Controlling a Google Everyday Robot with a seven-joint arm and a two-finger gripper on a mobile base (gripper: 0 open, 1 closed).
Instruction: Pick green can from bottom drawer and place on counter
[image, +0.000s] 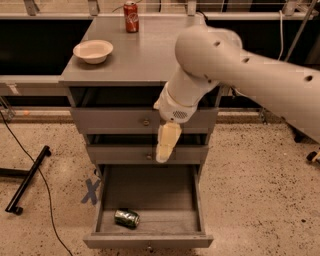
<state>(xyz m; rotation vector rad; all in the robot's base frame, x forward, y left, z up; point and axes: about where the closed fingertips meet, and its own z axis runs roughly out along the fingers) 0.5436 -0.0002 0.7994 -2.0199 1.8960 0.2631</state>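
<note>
My fingers (167, 142) hang wide open, gripping nothing, in front of the middle drawer (192, 154). The green can (126, 218) lies on its side well below them and off to the left, near the front left corner of the open bottom drawer (160, 195).

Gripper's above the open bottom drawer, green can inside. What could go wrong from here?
1. The green can lies on its side by the front-left corner of the bottom drawer. It may roll when touched, and the walls crowd a grasp.
2. The gripper hangs before the middle drawer front, right of the can. It might clip that front while descending.
</note>
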